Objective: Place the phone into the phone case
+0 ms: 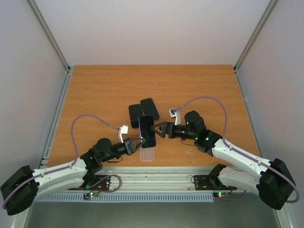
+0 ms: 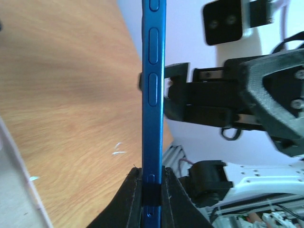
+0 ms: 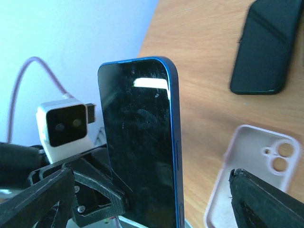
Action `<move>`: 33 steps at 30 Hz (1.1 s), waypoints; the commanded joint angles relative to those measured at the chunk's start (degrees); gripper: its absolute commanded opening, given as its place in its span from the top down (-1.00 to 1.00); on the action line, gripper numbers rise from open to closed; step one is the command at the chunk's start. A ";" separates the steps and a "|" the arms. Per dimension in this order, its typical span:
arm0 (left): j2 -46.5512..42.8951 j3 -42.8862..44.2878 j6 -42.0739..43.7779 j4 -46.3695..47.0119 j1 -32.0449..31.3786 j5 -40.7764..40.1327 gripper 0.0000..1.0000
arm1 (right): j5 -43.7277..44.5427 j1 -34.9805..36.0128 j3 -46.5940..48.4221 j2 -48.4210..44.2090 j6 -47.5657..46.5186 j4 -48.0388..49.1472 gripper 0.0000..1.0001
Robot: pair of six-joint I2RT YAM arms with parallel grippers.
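**Top view.** Over the near middle of the worktop (image 1: 95, 95): phone (image 1: 147, 128), lifted off the wood, blue-edged, screen dark. Left claw (image 1: 141, 142): clamps shut on the phone's near end. Right claw (image 1: 160, 129): stands spread wide just right of the phone and grips nothing. Phone case (image 1: 148, 155): pale, lies flat close to the worktop's near edge, just nearer than the raised phone. Dark slab (image 1: 136, 115) and second dark slab (image 1: 149, 108): lie side by side just beyond the phone, on the far side.

**Left wrist view.** Shows the phone (image 2: 153, 95) edge-on and upright, side buttons toward the lens. Pinches it between both fingers (image 2: 135, 202) at the bottom of the frame, with no gap. Places the right claw just right of the phone; cannot tell whether it touches.

**Right wrist view.** Faces the phone's dark screen (image 3: 140, 142). Holds its own fingers (image 3: 42, 199) far apart at the two lower corners, with the phone between them and untouched. Shows the left claw gripping the phone low down. Shows the phone case (image 3: 251, 166) hollow side up on the wood, right of the phone, and one dark slab farther off.
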 commanded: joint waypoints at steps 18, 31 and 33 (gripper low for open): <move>2.56 -1.94 -6.13 22.97 0.32 2.07 0.98 | -14.30 -0.19 -3.53 3.94 2.95 21.07 0.46; 2.02 -3.29 -8.00 17.99 0.54 -1.52 0.57 | -14.53 -0.15 -4.18 4.12 3.15 22.07 0.98; 0.80 -3.20 -8.06 13.15 0.61 -2.75 0.43 | -13.71 -0.22 -4.65 3.99 3.52 21.94 0.98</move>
